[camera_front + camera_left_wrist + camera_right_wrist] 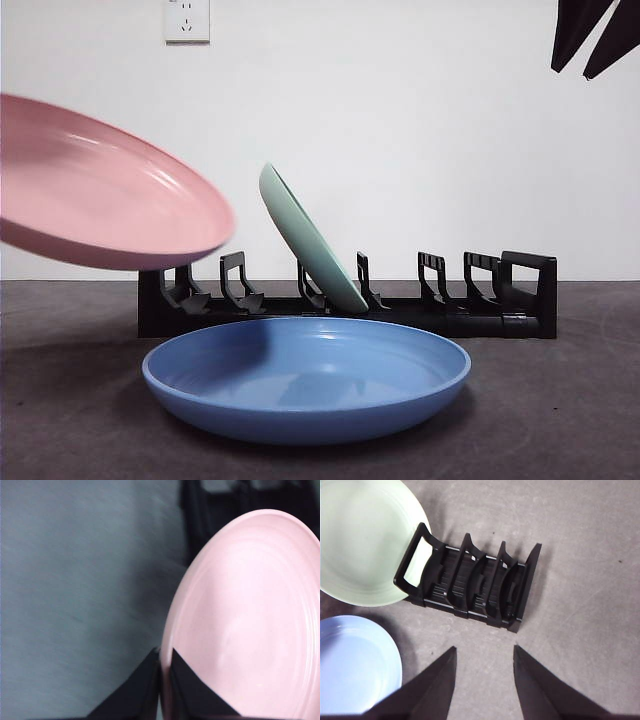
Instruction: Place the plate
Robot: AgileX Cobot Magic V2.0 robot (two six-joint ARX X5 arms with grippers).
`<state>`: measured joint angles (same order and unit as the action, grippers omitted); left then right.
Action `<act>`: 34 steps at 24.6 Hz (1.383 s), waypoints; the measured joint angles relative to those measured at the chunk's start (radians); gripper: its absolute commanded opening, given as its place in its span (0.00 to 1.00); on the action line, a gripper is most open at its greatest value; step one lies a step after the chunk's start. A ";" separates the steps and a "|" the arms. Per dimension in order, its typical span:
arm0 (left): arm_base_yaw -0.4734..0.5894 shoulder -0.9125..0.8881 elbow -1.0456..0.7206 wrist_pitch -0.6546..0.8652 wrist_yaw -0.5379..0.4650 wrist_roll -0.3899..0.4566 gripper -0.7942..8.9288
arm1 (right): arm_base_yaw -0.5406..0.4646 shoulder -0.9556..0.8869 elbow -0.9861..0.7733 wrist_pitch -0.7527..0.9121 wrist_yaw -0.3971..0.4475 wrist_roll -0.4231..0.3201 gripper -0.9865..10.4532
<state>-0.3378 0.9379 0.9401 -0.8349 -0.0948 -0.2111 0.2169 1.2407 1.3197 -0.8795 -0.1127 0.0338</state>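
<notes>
Holding pink plate [100, 190] w/ left fingers [172, 672] (above table).

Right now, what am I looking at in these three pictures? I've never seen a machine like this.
It is a robot with two arms at a table, each ending in a two-jawed gripper. One picture looks level across the table; the other two come from cameras on the wrists. The left gripper is shut on the rim of a pink plate, held in the air above the table. The right gripper is open and holds nothing; it hangs high above the rack. A green plate leans in the rack, and a blue plate lies flat on the table in front of it.
</notes>
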 measured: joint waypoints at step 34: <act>-0.270 0.347 -0.319 0.573 0.199 -0.579 0.09 | -0.001 0.000 0.000 -0.003 0.002 0.000 0.24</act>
<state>-0.6075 1.2850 0.6212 -0.2623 0.1040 -0.7898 0.2157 1.2404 1.3197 -0.8822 -0.1108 0.0341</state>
